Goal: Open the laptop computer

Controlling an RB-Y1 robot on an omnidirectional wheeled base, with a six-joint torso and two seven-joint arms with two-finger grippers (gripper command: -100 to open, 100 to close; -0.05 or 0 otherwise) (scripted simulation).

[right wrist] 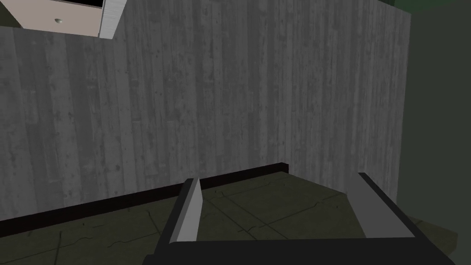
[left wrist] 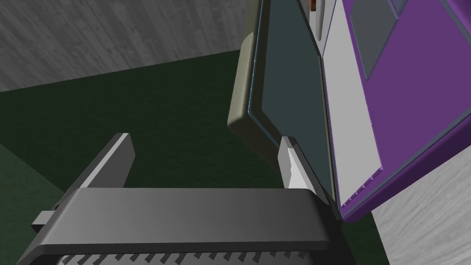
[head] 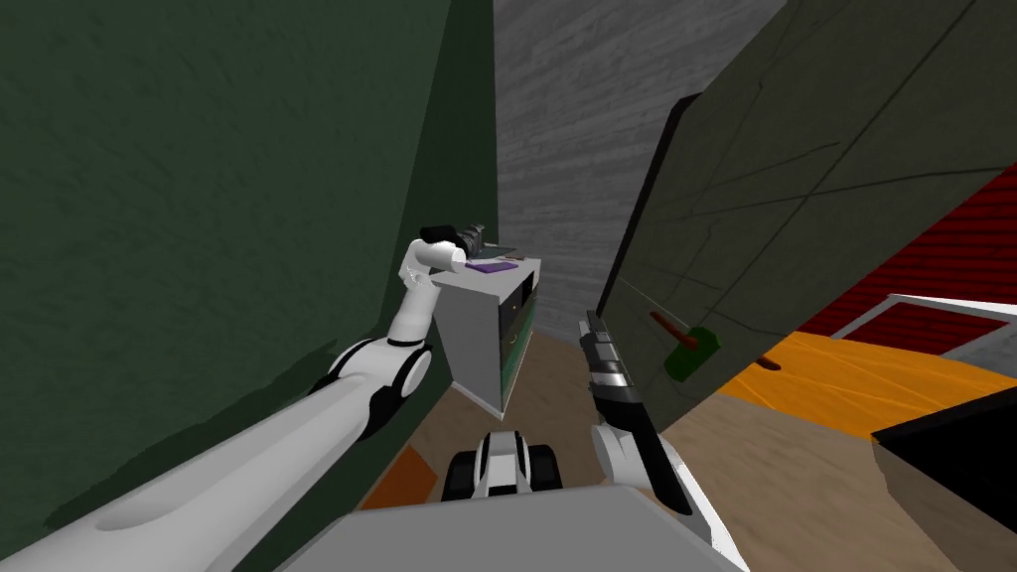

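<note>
While its fingers stand wide apart, the left gripper (left wrist: 204,140) lays one finger against the laptop (left wrist: 290,92).
Olive-cased with a dark screen face, it sits atop the grey cabinet (head: 477,328), its base flat and purple; the right gripper (right wrist: 279,179) is open too.

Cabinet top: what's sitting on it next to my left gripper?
On the cabinet: a laptop with a flat purple base. The left gripper, open, has one finger at the laptop's edge. The top beneath the laptop is covered.
</note>
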